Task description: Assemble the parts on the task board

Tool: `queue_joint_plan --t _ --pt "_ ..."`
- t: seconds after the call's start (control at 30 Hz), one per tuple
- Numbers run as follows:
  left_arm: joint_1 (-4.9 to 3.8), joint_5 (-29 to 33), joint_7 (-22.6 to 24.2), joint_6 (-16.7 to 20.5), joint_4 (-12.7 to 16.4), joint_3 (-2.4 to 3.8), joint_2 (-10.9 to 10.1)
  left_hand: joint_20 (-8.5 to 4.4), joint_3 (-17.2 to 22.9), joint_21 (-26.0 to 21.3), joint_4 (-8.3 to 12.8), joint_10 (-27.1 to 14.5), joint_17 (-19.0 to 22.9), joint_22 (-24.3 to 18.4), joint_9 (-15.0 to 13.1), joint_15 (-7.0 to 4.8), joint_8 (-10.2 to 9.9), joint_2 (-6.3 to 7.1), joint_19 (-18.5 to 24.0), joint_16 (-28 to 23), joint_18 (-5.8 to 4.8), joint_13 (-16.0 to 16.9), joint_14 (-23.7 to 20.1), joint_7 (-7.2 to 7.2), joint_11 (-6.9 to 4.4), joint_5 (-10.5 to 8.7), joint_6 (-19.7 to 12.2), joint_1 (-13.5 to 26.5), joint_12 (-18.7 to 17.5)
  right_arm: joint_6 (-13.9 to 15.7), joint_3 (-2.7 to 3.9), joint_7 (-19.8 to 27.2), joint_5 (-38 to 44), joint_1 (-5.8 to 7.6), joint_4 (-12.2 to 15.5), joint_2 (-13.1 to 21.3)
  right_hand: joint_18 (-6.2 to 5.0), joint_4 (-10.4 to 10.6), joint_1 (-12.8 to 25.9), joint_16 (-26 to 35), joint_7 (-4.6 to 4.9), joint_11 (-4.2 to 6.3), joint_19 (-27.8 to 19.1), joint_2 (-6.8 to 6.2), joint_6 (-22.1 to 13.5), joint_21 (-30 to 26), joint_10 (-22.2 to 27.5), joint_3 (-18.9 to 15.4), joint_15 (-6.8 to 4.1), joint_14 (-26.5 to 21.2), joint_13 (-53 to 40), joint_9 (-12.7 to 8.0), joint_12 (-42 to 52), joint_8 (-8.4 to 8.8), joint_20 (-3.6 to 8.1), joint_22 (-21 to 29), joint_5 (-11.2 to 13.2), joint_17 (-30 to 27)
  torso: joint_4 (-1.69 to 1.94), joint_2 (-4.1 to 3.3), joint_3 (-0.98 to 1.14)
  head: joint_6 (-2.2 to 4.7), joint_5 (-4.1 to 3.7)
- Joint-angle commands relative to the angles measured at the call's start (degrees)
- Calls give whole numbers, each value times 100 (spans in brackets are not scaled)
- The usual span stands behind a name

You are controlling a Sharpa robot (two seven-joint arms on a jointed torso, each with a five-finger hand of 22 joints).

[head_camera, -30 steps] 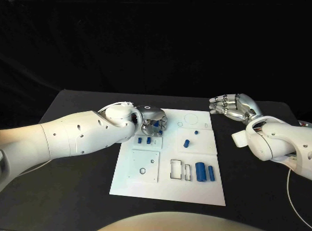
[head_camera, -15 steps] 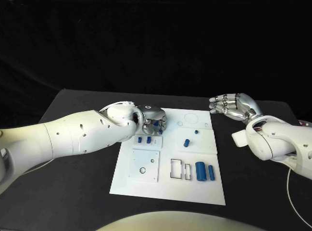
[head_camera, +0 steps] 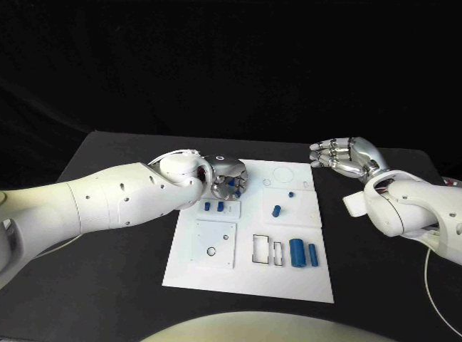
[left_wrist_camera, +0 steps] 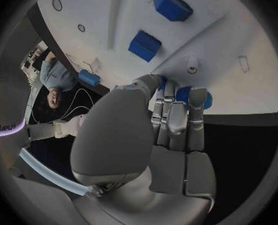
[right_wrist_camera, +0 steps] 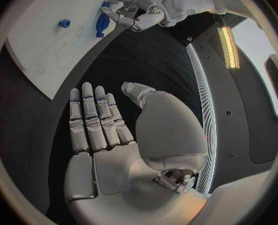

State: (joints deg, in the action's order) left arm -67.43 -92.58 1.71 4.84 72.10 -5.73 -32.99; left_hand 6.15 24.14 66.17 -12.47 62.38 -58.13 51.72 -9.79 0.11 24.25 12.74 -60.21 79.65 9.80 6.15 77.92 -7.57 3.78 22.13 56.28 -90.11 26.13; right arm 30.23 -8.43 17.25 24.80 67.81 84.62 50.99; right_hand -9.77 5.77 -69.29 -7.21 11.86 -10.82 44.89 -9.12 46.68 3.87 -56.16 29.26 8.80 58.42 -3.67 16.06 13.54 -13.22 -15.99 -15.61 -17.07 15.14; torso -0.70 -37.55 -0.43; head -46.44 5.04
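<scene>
— Is the left hand (head_camera: 226, 179) holding something?

— Yes: its fingers (left_wrist_camera: 176, 120) are curled round a blue part (left_wrist_camera: 194, 96), gripped at the tips, just over the far-left corner of the task board (head_camera: 292, 278). The right hand (head_camera: 346, 158) hangs released, fingers spread, off the board's far side.

— Any advice?

— I'd keep that grip snug and lower the part squarely into its seat beneath the hand, near the two blue pieces (head_camera: 214, 207).
</scene>
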Motion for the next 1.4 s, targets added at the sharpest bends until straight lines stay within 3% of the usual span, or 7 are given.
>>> queue_joint_plan --t 0.03,0.37,0.5,0.57,0.77,1.07,1.4 --pt "35 -7 40 58 -7 -19 -1 -3 33 41 19 44 -14 26 -29 -12 5 -41 -60 27 -108 7 53 0 0 2 38 -16 -34 -95 1 52 23 -2 11 -5 -77 -27 24 26 264 -10 -19 33 29 -7 -28 -15 9 20 3 -10 -33 23 -5 5 14 -5 1 5 -1 4 12" --pt "37 129 92 343 199 18 -167 -4 88 99 61 64 4 83 -46 5 -60 -18 -61 36 -114 -9 75 -23 25 8 39 44 -169 -90 1 51 20 -2 -1 -9 -76 -27 32 32 264 -11 -22 32 32 -9 -24 -19 12 13 4 -11 -39 24 -6 12 10 -12 3 10 -3 56 12" --pt "35 219 61 339 380 104 -318 3 99 103 61 74 42 80 -58 17 -94 12 -35 28 -111 -19 67 -30 37 6 43 114 -249 -85 1 48 21 -2 -10 -5 -76 -27 32 32 264 -11 -22 32 32 -9 -24 -19 12 13 4 -11 -39 24 -6 12 10 -12 7 10 -1 72 9" --pt "32 281 24 302 533 177 -457 9 102 91 57 74 80 61 -67 25 -117 34 -5 19 -106 -26 55 -33 44 5 43 160 -305 -83 1 45 23 -2 -17 -1 -76 -27 32 32 264 -11 -22 32 32 -9 -24 -19 12 13 4 -11 -39 24 -6 12 10 -12 9 14 0 75 7" --pt "11 362 -61 209 751 273 -729 18 102 92 49 80 98 65 -74 33 -151 66 9 16 -106 -34 48 -36 54 10 31 218 -370 -81 1 44 24 -2 -23 6 -76 -27 32 32 264 -11 -22 32 32 -9 -24 -19 12 13 4 -11 -39 24 -6 12 10 -12 18 12 2 90 10" --pt "1 452 -131 1 825 305 -969 21 101 86 46 90 113 58 -78 35 -161 79 20 12 -104 -34 42 -38 56 13 32 236 -388 -82 1 43 24 -2 -32 7 -76 -27 32 32 264 -11 -22 32 32 -9 -24 -19 12 13 4 -11 -39 24 -6 12 10 -12 4 1 -7 92 24" --pt "14 498 -138 -90 707 303 -974 22 101 84 46 95 123 55 -80 36 -163 82 24 10 -104 -34 39 -37 55 12 34 242 -394 -87 1 45 25 -6 -42 -5 -76 -27 32 32 264 -11 -22 32 32 -9 -24 -19 12 13 4 -11 -39 24 -6 12 10 -12 4 1 -4 73 32"
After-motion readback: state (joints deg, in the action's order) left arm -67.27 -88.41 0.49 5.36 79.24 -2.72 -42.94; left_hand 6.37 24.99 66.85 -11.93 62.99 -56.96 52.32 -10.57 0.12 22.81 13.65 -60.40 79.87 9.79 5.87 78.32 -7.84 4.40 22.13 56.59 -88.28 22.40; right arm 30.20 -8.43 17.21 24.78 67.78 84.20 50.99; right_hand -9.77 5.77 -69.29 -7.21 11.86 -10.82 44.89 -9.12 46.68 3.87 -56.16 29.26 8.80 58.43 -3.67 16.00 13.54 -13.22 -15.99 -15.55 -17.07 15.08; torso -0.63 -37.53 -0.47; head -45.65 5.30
